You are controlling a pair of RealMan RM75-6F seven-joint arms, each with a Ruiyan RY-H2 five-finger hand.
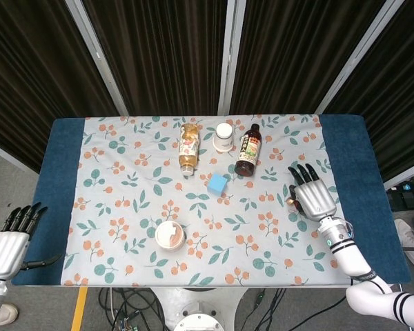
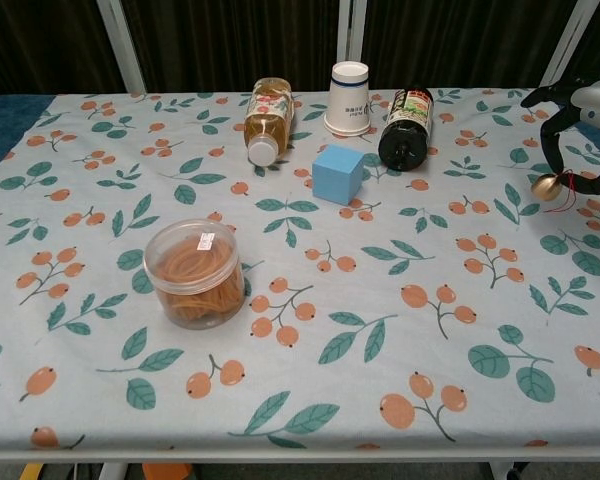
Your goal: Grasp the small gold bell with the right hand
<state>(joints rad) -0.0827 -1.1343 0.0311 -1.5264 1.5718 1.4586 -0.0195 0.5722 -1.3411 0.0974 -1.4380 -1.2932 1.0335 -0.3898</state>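
The right hand hovers palm down at about four o'clock over the surface, thumb and index finger pinched on a small gold bell, other fingers pointing toward twelve, forearm trailing off toward five. The left hand hangs off the surface at eight o'clock, fingers straight, together, holding nothing.

Blue table, floral cloth over it (bottles, cup, cube, jar atop).
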